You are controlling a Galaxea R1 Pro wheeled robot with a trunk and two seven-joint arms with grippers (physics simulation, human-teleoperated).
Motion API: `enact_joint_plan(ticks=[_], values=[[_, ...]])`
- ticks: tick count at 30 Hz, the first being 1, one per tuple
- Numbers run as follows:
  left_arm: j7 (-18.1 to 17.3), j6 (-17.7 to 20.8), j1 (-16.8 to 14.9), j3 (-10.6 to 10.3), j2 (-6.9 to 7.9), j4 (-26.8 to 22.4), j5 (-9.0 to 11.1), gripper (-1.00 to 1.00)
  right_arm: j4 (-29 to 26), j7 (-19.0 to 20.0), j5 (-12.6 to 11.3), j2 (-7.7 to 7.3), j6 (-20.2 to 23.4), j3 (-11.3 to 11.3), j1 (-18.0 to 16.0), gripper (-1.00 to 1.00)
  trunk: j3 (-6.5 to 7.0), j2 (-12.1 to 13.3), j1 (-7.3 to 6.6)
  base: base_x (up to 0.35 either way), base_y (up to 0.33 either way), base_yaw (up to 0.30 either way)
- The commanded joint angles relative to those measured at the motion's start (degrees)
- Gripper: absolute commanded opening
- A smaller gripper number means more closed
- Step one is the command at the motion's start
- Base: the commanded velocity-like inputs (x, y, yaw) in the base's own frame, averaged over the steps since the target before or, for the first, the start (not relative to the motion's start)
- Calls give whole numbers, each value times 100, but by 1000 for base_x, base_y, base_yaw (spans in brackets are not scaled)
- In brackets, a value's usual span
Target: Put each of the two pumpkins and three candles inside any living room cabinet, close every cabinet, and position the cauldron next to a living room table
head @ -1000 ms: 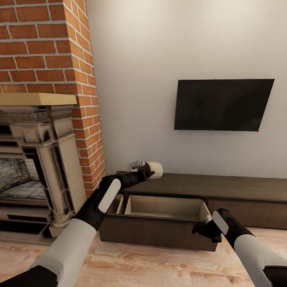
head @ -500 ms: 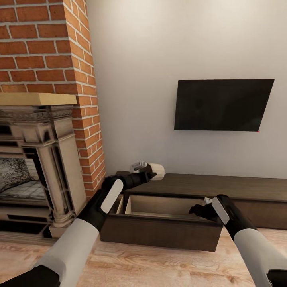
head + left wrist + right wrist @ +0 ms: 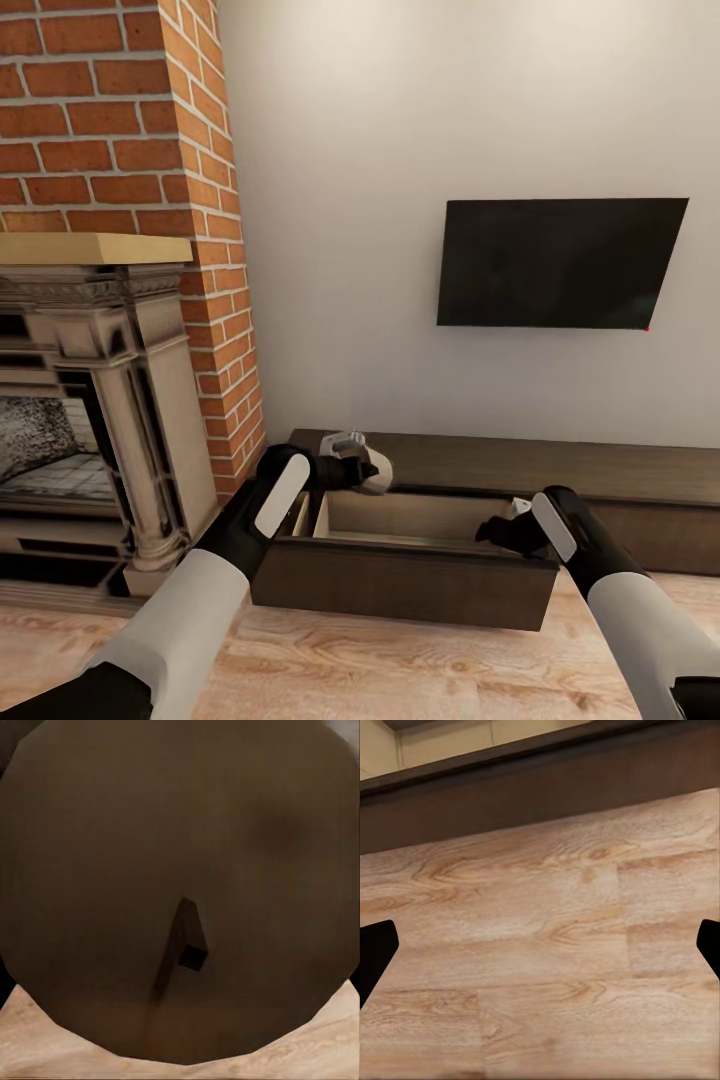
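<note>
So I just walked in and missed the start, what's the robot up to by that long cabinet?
It is putting a candle away. The left gripper holds the pale, stubby candle at the back edge of an open drawer in the long dark cabinet, under the wall TV. The right gripper hovers at the drawer's right side, its fingers spread wide in its wrist view, holding nothing.

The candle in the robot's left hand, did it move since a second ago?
Yes. The candle has come down from above the cabinet top toward the open drawer, held by the left gripper.
</note>
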Motion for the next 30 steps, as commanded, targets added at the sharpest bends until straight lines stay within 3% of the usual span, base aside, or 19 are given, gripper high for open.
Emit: enact_joint_plan(ticks=[1,6,10,13,20,30], values=[[201,19,-3,-6,-3,120,89,-100,-7,-55,-38,-4,27,32,-3,100,-7,-4,0,0,0,0],[228,-64,-9,-6,-34,588,96,-100,-8,-55,-22,3,31,203,-3,100,-7,-4,0,0,0,0],[211,-172,-15,-6,-56,679,101,-100,-13,-43,-20,-2,20,652,-3,100,-7,-4,0,0,0,0],[197,-173,-19,-6,-59,698,105,-100,-19,-39,-20,3,8,814,-3,100,-7,-4,0,0,0,0],[202,252,-27,-6,-56,679,99,-100,-31,-45,-20,5,3,892,-3,100,-7,-4,0,0,0,0],[253,442,-31,-6,-59,718,98,-100,-31,-51,-20,0,25,908,-3,100,-7,-4,0,0,0,0]])
